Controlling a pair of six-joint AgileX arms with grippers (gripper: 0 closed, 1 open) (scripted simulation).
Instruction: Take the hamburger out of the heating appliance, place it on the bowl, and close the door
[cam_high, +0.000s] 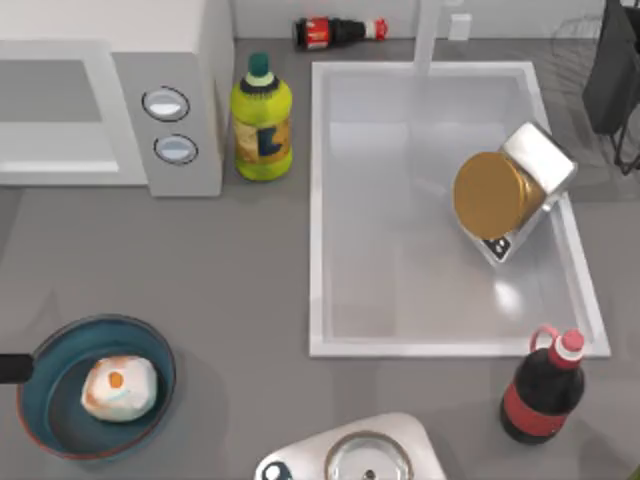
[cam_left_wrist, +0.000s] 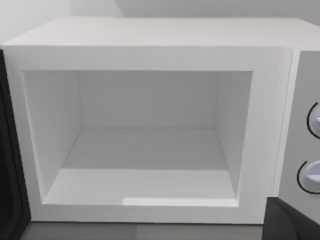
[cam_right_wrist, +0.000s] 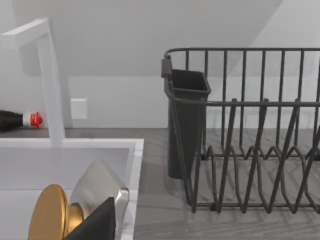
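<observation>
hamburger (cam_high: 119, 388) in bowl (cam_high: 60, 425), beside microwave (cam_high: 120, 100)

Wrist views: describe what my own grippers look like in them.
Little of either is in frame. The left gripper appears as a matte black, angular block with a slightly lighter top edge. The right gripper appears as a flat-faced, matte black wedge. No cables, markings or other colours are visible on either part.

Microwave (cam_left_wrist: 150, 35) matt white; bowl (cam_high: 48, 405) glossy blue; lid (cam_high: 497, 194) brushed gold metal
</observation>
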